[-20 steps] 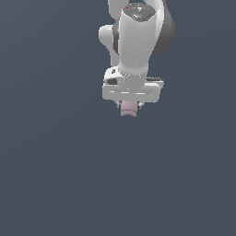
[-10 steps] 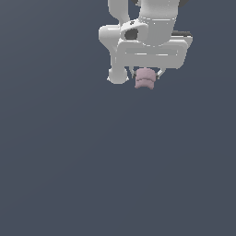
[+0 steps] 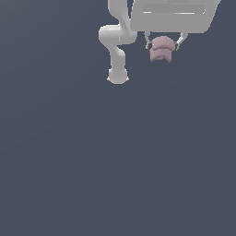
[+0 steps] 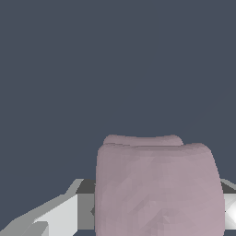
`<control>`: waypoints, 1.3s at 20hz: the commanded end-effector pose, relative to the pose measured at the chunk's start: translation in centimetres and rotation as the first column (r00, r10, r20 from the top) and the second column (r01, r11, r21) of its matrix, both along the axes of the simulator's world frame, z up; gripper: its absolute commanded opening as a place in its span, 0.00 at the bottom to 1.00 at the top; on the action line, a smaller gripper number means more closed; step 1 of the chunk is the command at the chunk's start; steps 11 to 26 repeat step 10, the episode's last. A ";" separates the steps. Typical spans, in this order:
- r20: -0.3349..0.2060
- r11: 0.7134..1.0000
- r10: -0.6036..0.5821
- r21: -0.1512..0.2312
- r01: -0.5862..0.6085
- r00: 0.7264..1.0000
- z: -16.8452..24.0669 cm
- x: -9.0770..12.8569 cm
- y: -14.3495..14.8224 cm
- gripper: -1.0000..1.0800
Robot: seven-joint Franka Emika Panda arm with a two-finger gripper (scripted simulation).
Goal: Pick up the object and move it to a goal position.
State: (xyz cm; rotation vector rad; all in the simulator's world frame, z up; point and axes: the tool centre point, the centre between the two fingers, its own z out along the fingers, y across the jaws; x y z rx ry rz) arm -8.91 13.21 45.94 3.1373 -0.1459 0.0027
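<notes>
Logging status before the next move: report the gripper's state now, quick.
Gripper: shut on the small pale dusty-pink lumpy matte block, which sits between its fingers, off the ground.

Object (image 3: 162,49): pale dusty pink, matte, unpatterned. Gripper (image 3: 163,42) above it: white, with dark finger pads. Ground (image 3: 115,161) beneath it: uniform slate blue-grey.

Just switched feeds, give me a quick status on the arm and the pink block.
Gripper shut on pink block. Block held between the fingers, hanging below the hand. Nothing else visible around it; no goal marker in view.
</notes>
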 end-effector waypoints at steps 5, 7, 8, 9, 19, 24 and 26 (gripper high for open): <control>-0.002 1.000 -0.001 0.000 0.001 1.000 2.7 -0.6 1.3 0.00; -0.002 1.000 -0.001 0.001 0.001 1.000 3.1 -0.7 1.4 0.00; -0.002 1.000 -0.001 0.001 0.001 1.000 3.2 -0.7 1.5 0.00; -0.002 1.000 -0.001 0.001 0.001 1.000 3.2 -0.7 1.5 0.00; -0.002 1.000 -0.001 0.001 0.001 1.000 3.3 -0.7 1.5 0.00; -0.002 1.000 -0.001 0.001 0.001 1.000 3.3 -0.7 1.5 0.00; -0.002 1.000 -0.001 0.001 0.001 1.000 3.3 -0.7 1.5 0.00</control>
